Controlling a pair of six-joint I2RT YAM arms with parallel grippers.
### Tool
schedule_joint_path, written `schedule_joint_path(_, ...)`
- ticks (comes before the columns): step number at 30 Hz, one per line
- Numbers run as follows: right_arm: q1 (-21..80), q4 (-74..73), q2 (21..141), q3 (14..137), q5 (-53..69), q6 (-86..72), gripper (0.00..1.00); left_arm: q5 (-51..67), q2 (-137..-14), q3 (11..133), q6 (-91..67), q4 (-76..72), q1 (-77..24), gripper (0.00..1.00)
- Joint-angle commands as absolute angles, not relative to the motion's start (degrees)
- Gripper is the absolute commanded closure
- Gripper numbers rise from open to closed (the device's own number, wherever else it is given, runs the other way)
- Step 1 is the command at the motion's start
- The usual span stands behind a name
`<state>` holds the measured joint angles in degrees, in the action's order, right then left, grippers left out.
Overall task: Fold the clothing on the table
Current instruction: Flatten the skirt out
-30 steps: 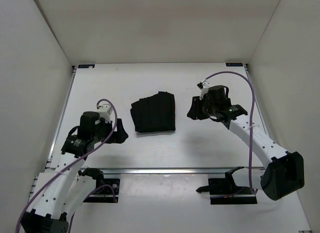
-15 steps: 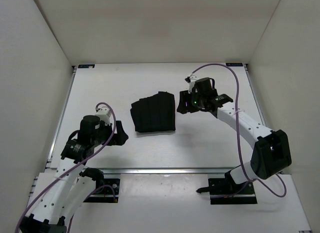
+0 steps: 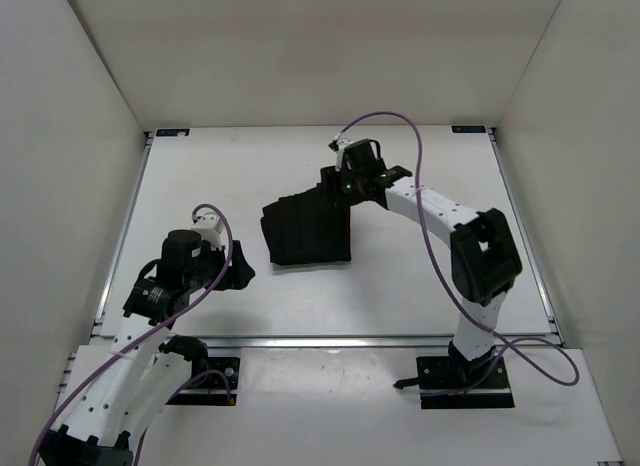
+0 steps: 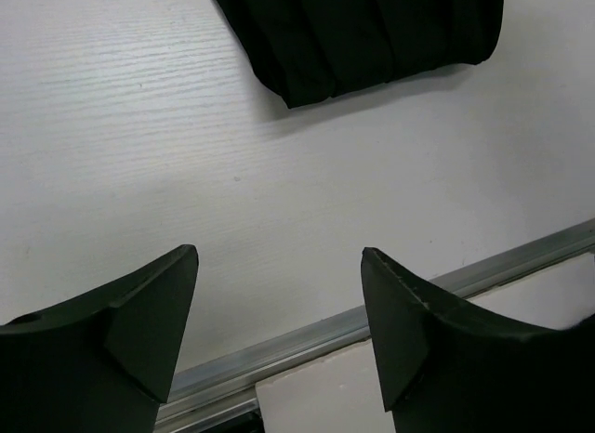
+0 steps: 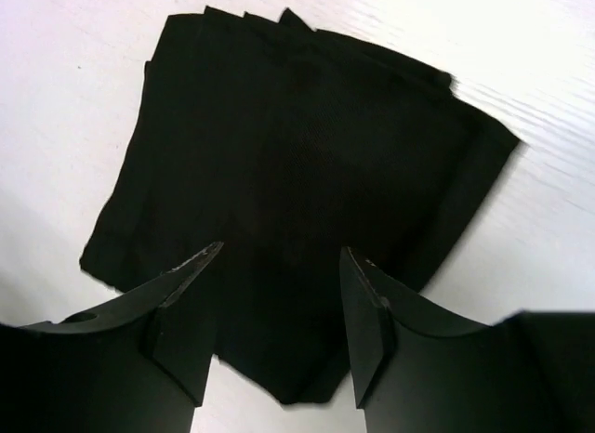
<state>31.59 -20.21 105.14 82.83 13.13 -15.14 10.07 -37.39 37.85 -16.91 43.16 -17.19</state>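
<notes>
We log one tabletop (image 3: 430, 286) and one clothing (image 3: 305, 231) piece lying mid-tabletop as a compact block, ridges running near-to-far. There are two claws. The right claw (image 3: 335, 186) is nearer, over the block's far-right corner, jaws apart, gripping nothing. The left claw (image 3: 240, 268) is wide open and empty, off its near-left side.

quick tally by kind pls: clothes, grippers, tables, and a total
clothing: 1
grippers: 2 (left gripper, right gripper)
table: 1
total: 4
</notes>
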Motion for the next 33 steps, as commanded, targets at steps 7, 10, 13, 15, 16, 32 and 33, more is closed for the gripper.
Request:
schedule_joint_path(7,35.24,-31.79,122.24,105.79,1.94,-16.79,0.54,9.93,-36.47,37.44,-17.05,41.92,-17.76,0.12)
schedule_joint_path(10,35.94,-35.84,124.27,112.21,0.0,-16.52,1.0,10.11,-36.3,37.0,-17.05,41.84,-17.84,0.17)
schedule_joint_path(13,36.47,-38.75,122.71,118.54,-2.72,-15.21,1.0,8.97,-35.86,37.35,-17.75,42.01,-17.49,0.41)
schedule_joint_path(15,37.09,-39.03,118.07,121.72,-3.6,-13.89,1.0,8.7,-35.6,37.18,-17.67,42.1,-16.96,0.52)
schedule_joint_path(16,38.13,-37.98,116.47,122.16,-4.04,-12.93,1.0,9.14,-35.86,37.35,-17.49,41.93,-17.22,0.53)
schedule_joint_path(32,37.61,-35.16,106.95,109.08,-2.55,-14.06,0.47,8.88,-34.19,36.92,-17.75,41.92,-17.93,0.03)
schedule_joint_path(33,37.79,-34.72,109.83,109.33,-4.72,-14.76,0.47,8.7,-33.84,37.09,-17.84,41.66,-18.1,0.02)
